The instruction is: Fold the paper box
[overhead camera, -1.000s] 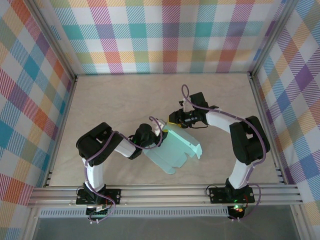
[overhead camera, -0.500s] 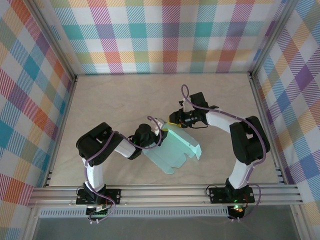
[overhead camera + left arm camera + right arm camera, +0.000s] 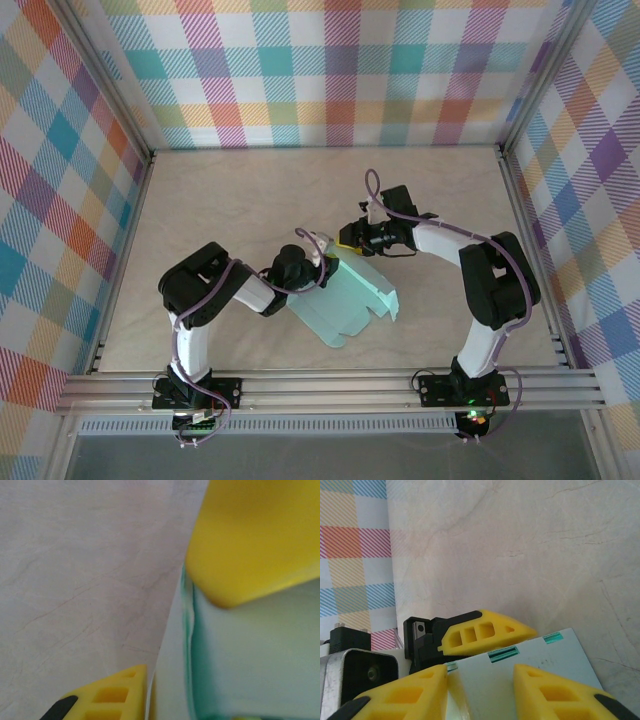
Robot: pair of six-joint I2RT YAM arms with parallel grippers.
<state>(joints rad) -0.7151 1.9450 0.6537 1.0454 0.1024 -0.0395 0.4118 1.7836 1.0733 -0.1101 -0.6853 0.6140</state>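
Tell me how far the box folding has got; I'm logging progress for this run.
Early stage. Done: one side of the paper box looks creased up off the table; the rest lies flat. In hand: the left gripper seems to pinch its left edge, while the right gripper, jaws apart, sits at the far edge. Left: raising the other walls and locking the tabs.
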